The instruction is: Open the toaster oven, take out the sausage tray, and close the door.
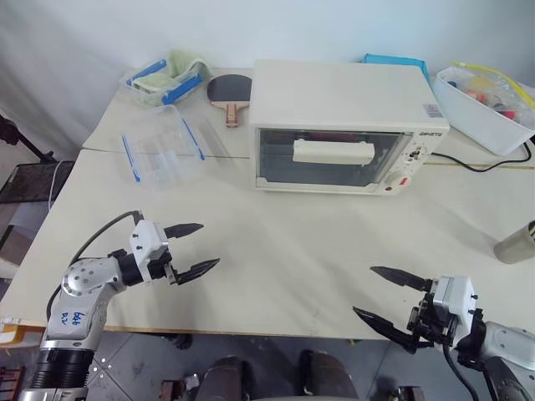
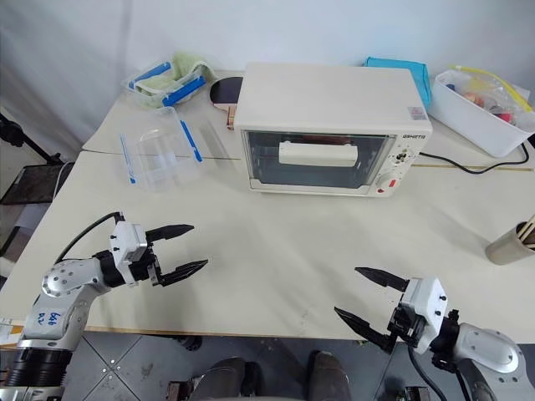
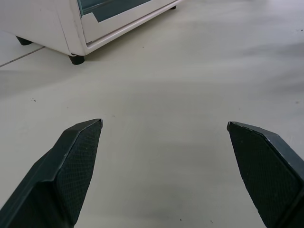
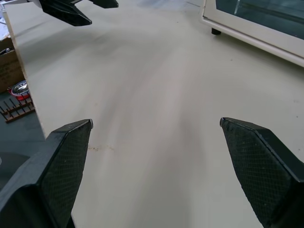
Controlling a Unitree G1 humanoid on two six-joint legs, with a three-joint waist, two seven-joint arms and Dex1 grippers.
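Right tool and left tool both spread wide, empty, over desk, oven door closed, clear tub empty, white bin holding bagged items.

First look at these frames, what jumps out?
The boxy cream-white toaster oven at the table's far middle, glass door shut. Nearer, the open left gripper and open right gripper hover empty over bare tabletop. A clear plastic container with blue clips sits left of the oven.

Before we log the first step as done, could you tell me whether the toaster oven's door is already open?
No, the door sits flush and upright against the toaster oven, handle facing forward.
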